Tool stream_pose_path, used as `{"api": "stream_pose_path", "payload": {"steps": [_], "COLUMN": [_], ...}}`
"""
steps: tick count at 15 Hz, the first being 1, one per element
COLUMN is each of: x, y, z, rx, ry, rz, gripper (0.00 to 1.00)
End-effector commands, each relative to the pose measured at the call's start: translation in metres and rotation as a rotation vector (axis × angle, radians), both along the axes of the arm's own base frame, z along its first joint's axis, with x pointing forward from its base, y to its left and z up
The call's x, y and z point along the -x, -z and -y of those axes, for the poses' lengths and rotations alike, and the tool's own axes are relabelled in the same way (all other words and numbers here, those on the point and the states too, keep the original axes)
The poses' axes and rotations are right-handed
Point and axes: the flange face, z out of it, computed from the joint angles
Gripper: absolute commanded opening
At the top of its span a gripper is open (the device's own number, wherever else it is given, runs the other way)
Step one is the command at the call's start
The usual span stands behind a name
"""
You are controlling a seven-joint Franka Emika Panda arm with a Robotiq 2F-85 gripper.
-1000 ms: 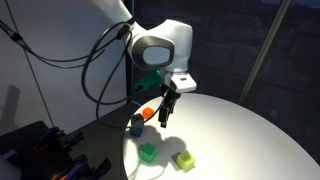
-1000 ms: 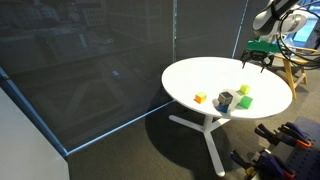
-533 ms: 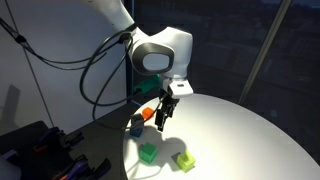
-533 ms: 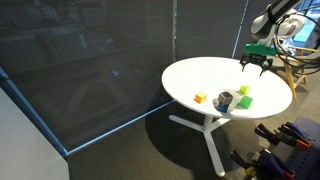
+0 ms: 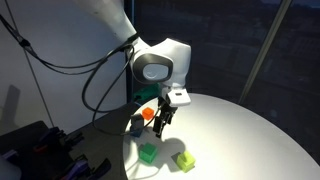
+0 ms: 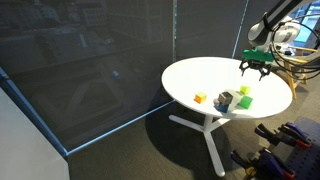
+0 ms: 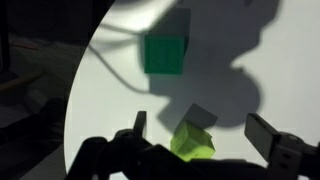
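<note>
My gripper (image 7: 205, 131) is open and empty, hanging above the white round table (image 7: 260, 60). In the wrist view a yellow-green block (image 7: 195, 143) lies tilted on the table between my two fingers, well below them. A darker green block (image 7: 164, 53) lies farther off. In both exterior views the gripper (image 5: 162, 121) (image 6: 255, 68) hovers above the table. The yellow-green block (image 5: 184, 160) (image 6: 245, 90) and the green block (image 5: 148, 152) (image 6: 245, 101) sit near the table's edge.
An orange block (image 5: 148, 115) (image 6: 200, 98) and a dark grey block stacked on a blue one also stand on the table (image 6: 200, 75). Cables (image 5: 95, 70) hang from the arm. Dark glass walls surround the area. Equipment lies on a dark bench beside the table.
The arm has come down and shifted slightly, bringing the open gripper lower over the table. The blocks have not moved.
</note>
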Motion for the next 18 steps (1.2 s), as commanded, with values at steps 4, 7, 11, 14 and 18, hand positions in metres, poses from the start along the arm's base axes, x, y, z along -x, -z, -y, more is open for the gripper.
{"api": "stream_pose_path", "payload": {"steps": [4, 7, 11, 14, 18], "x": [0.000, 0.000, 0.001, 0.006, 0.011], "y": [0.005, 0.005, 0.004, 0.004, 0.007], "z": [0.000, 0.000, 0.000, -0.002, -0.004], "rx": [0.001, 0.001, 0.001, -0.002, -0.007], "ry": [-0.001, -0.001, -0.003, -0.013, -0.020], "rz": [-0.007, -0.006, -0.004, -0.003, -0.011], "gripper": [1.00, 1.00, 1.00, 1.00, 1.00]}}
